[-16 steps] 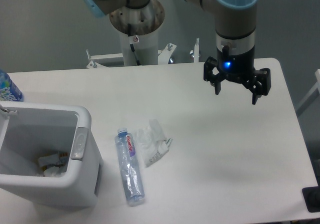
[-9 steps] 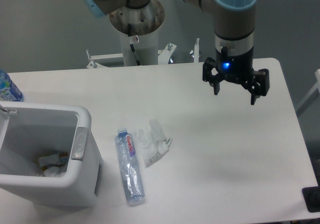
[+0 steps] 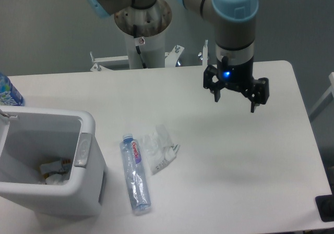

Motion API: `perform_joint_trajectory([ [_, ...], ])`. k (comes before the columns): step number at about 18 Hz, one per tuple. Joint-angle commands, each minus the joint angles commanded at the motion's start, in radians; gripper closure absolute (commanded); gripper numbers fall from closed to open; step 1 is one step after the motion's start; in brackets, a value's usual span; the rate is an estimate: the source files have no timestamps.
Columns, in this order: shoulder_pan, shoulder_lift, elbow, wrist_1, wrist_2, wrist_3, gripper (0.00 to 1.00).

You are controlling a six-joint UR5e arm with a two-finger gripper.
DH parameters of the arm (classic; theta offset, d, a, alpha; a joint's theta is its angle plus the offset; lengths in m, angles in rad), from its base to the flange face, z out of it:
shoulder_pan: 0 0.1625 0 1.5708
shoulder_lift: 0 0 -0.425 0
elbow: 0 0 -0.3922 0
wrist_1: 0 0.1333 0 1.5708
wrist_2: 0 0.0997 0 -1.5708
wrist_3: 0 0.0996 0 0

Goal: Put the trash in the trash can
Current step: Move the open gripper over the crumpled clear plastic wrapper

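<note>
So my gripper (image 3: 235, 95) is hanging over the far right part of the desk (image 3: 235, 156), fingers spread apart and holding nothing, with a little blue light glowing on the wrist just above it. It's well apart from everything I'm supposed to deal with.

The trash is sitting near the middle-left of the desk. The bottle (image 3: 135, 173) lies flat on its side, pale blue cap pointing toward the back, red-purple label near the cap end. The crumpled wrapper (image 3: 159, 147) is just beside it on the right, up near the cap end; can't tell if the two actually touch.

The trash can (image 3: 83, 150) is at the front left, just beside the bottle, its grey tab on the rim facing the bottle. There's already some bits of stuff lying at the bottom of it, too small to make out.

Another bottle with a blue label (image 3: 8, 92) peeks in at the left edge behind the trash can.
</note>
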Motion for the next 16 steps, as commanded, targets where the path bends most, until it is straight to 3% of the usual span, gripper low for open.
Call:
perform_joint_trajectory([
  [4, -0.046, -0.023, -0.078, 0.006, -0.002, -0.034, 0.0],
  [13, -0.153, -0.17, -0.071, 0.006, -0.018, -0.226, 0.0],
  [16, -0.167, -0.179, -0.066, 0.008, -0.054, -0.279, 0.0],
])
